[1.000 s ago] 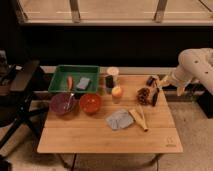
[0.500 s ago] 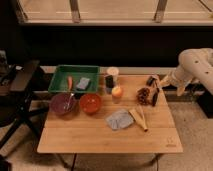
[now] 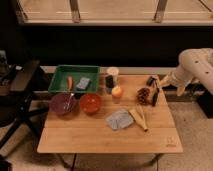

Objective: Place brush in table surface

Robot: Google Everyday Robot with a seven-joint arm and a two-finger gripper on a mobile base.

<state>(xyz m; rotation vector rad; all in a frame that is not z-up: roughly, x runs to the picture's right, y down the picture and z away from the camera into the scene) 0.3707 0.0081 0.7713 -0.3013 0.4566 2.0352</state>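
- The hand [image 3: 158,86] hangs over the far right corner of the desk [image 3: 100,137], at the end of a white arm that reaches in from the right.
- Its fingers are spread, not clenched; I cannot tell whether they touch anything.
- The brush [image 3: 155,96] is just below the hand, on the desk near the right edge, its length running from far to near.
- A reddish-brown clump [image 3: 144,95] sits right beside the brush, on its left.
- A small dark thing [image 3: 150,80] lies a little farther back, near the hand.
- Pale sticks [image 3: 139,117] lie closer to me, next to a grey cloth [image 3: 119,119].
- Mid-desk there is a round orange fruit [image 3: 117,91], with a dark can [image 3: 109,82] and a white cup [image 3: 113,72] behind it.
- A red bowl [image 3: 90,103] and a purple bowl [image 3: 63,103] stand side by side on the left.
- Behind them a green tray [image 3: 75,68] holds an orange piece [image 3: 70,82] and a blue-grey pad [image 3: 83,83].
- A dark logo [image 3: 171,143] marks the near right corner.
- A black chair [image 3: 20,85] stands off the left end.
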